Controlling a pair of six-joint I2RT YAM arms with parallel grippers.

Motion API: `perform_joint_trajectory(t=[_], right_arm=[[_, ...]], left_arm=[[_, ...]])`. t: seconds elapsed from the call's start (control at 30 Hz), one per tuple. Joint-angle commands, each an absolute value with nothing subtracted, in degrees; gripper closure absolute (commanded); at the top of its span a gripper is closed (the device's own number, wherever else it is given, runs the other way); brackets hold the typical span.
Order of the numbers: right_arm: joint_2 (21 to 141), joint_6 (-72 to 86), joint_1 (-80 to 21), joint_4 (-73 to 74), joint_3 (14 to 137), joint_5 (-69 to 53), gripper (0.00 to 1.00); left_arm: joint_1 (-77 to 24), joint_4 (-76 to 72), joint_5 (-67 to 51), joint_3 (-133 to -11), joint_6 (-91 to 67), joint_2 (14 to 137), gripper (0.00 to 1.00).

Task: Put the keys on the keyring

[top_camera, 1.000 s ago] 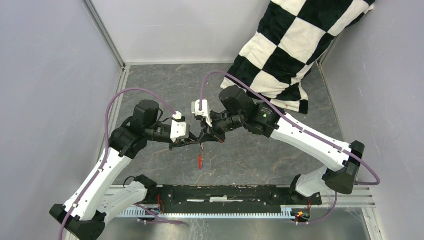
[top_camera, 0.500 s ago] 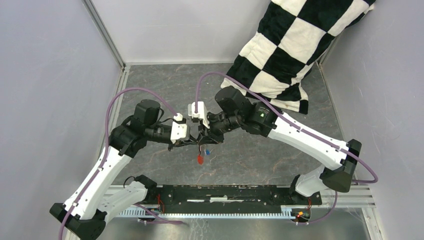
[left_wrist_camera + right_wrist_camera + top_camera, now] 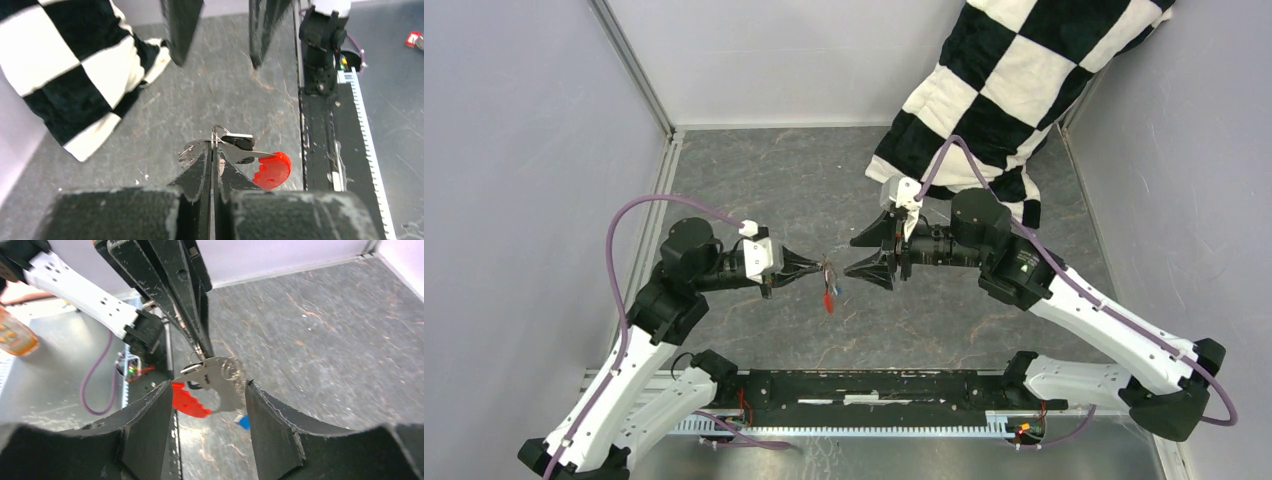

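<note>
My left gripper (image 3: 821,268) is shut on the keyring (image 3: 215,136), a thin metal loop pinched edge-on between its tips (image 3: 212,150), held above the table. The red tag (image 3: 271,170) and the black-headed key (image 3: 239,141) hang from the loop at the right of the jaws. From the top view the red tag (image 3: 828,299) dangles below the tips, with the blue key head (image 3: 838,290) beside it. My right gripper (image 3: 850,257) stands open just right of the bunch. In its own view the ring (image 3: 231,367), red tag (image 3: 187,400) and blue key (image 3: 243,421) lie between its open fingers (image 3: 270,425), not touched.
A black-and-white checked cloth (image 3: 994,90) lies at the back right, close behind the right arm. A black rail (image 3: 894,385) runs along the near edge between the arm bases. Grey walls close in the left and right sides.
My right gripper has opened and drawn back to the right, off the bunch. My left gripper has stayed shut on the ring and has risen a little.
</note>
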State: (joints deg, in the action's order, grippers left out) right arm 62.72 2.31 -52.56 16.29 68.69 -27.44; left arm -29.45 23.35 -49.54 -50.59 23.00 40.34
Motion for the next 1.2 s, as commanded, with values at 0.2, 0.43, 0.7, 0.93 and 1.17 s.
perform_joint_trajectory(t=[0.2, 0.43, 0.7, 0.93, 1.17], right_arm=[[62.4, 18.5, -52.6, -8.0, 59.8, -34.9, 0.32], [63.6, 20.4, -52.5, -11.5, 58.5, -34.3, 0.30], [66.4, 19.5, -52.6, -10.6, 59.5, -34.3, 0.44], [66.3, 16.9, -52.6, -7.6, 59.9, -33.1, 0.65], [64.4, 15.5, -52.6, -5.7, 59.6, -32.9, 0.83]], left_arm=[[-29.5, 8.3, -50.2, -51.8, 12.1, 40.0, 0.98], [-29.6, 8.6, -48.8, -50.2, 13.0, 38.5, 0.98], [-29.6, 8.9, -48.3, -50.1, 13.5, 38.6, 0.98], [-29.5, 9.4, -48.2, -50.1, 14.3, 38.7, 0.98], [-29.5, 10.3, -48.4, -49.8, 15.4, 38.4, 0.98]])
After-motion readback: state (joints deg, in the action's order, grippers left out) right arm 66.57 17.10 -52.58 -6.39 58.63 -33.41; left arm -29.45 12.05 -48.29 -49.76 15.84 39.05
